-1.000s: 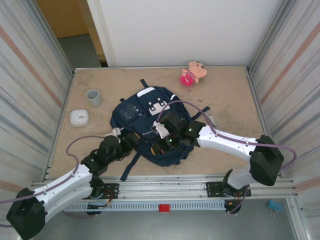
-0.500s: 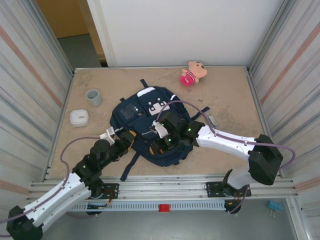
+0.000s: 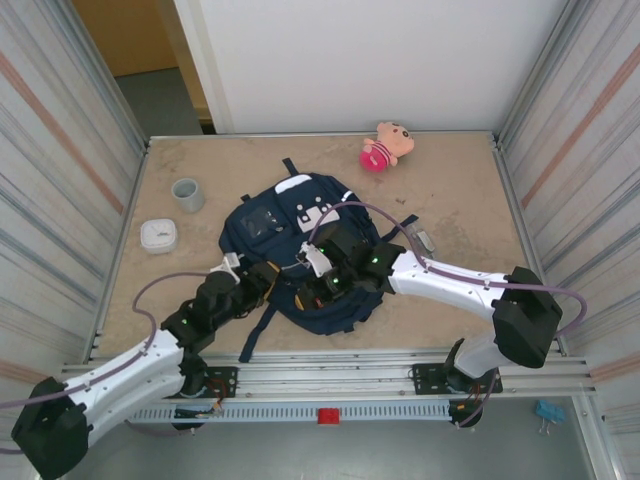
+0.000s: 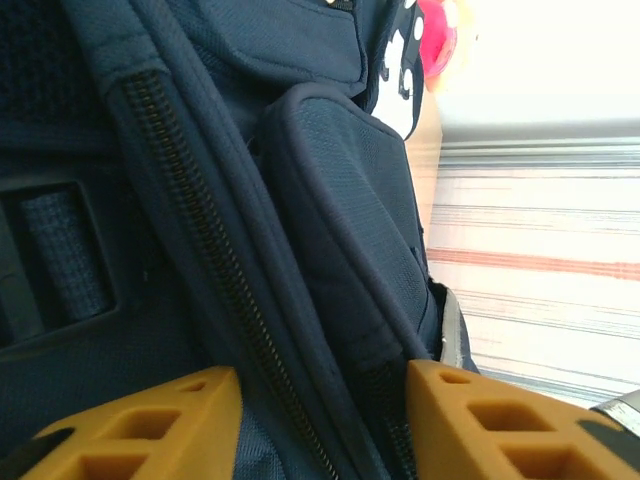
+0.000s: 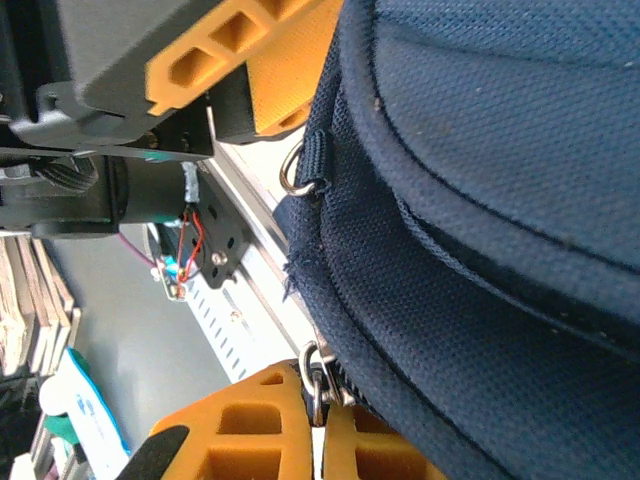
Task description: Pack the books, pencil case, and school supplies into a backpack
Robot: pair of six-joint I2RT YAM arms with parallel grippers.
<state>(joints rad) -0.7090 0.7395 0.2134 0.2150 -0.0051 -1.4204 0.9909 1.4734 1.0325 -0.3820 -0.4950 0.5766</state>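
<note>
White arms [image 3: 450,285], orange jaws, lilac cables [image 3: 160,280]

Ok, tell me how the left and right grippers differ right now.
The left gripper stands open, its fingers astride a zippered fold of the backpack; the right gripper is shut. The left looks to grip nothing; the right pinches a metal zipper pull. Both have orange fingers and work at the backpack's near end.
</note>
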